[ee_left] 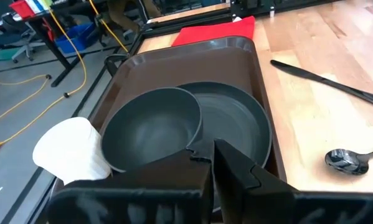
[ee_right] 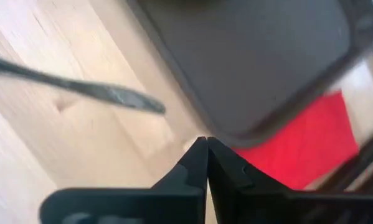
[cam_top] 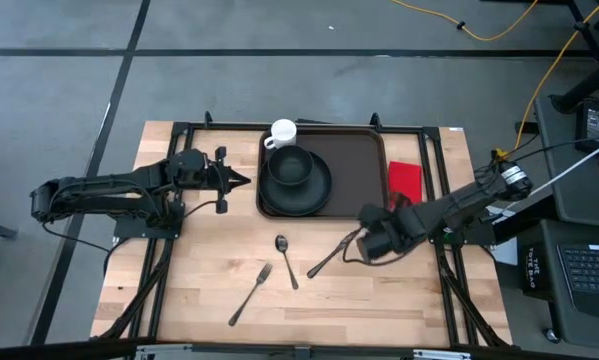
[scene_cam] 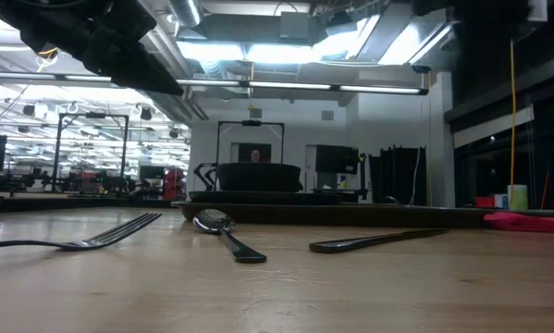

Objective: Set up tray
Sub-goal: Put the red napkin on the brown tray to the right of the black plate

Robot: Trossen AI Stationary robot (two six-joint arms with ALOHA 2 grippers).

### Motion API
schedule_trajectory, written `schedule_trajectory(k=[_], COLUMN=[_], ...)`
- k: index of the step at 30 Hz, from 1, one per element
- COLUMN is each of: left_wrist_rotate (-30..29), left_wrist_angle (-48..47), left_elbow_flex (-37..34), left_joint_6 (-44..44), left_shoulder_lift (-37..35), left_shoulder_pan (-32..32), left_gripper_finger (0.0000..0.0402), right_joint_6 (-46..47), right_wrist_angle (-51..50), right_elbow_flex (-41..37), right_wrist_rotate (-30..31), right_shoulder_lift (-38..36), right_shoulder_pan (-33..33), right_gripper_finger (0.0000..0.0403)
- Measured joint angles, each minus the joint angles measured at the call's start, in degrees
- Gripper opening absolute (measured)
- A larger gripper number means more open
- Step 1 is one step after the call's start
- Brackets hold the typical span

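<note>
The dark brown tray (cam_top: 364, 165) lies at the table's far middle. It carries a round black plate (cam_top: 314, 195) with a black bowl (cam_top: 291, 167) on it and a white mug (cam_top: 282, 132) at its far left corner. A red napkin (cam_top: 405, 180) lies on the table beside the tray's right rim. My left gripper (cam_top: 245, 181) is shut and level, pointing at the tray's left rim; in its wrist view the fingertips (ee_left: 212, 148) stand before the plate (ee_left: 239, 121). My right gripper (ee_right: 206, 142) is shut above the wood by the tray's near right corner (ee_right: 236, 134).
On the bare wood nearer than the tray lie a knife (cam_top: 331, 258), a spoon (cam_top: 286, 260) and a fork (cam_top: 251, 292), spread apart. The low view shows the same fork (scene_cam: 82, 239), spoon (scene_cam: 226, 231) and knife (scene_cam: 378, 240) flat on the table before the tray (scene_cam: 350, 215).
</note>
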Motion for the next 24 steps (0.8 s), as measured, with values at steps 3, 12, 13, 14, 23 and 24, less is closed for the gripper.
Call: schedule_trajectory(k=[3,12,13,14,23,24], left_wrist_rotate=[0.0,0.0,0.0,0.0,0.0,0.0], left_wrist_angle=[0.0,0.0,0.0,0.0,0.0,0.0], left_elbow_flex=[0.0,0.0,0.0,0.0,0.0,0.0], left_joint_6=[0.0,0.1,0.1,0.1,0.1,0.1], left_shoulder_lift=[0.0,0.0,0.0,0.0,0.0,0.0], left_shoulder_pan=[0.0,0.0,0.0,0.0,0.0,0.0], left_gripper_finger=[0.0006,0.0006,0.0006,0.0006,0.0006,0.0006], right_joint_6=[6.8,19.2,19.4,19.5,21.8,21.9], right_wrist_angle=[-2.2,-2.8,-2.8,-2.8,-0.8,-0.7], right_elbow_flex=[-0.8,-4.4,-5.1,-5.9,-11.1,-11.2], right_wrist_rotate=[-1.3,-3.7,-5.4,-7.3,-10.3,-10.3], right_shoulder_lift=[-0.3,-0.3,-0.3,-0.3,-0.3,-0.3], right_shoulder_pan=[3.4,7.6,7.6,7.6,7.3,7.1], right_gripper_finger=[0.002,0.0025,0.0025,0.0027,0.0128,0.0146])
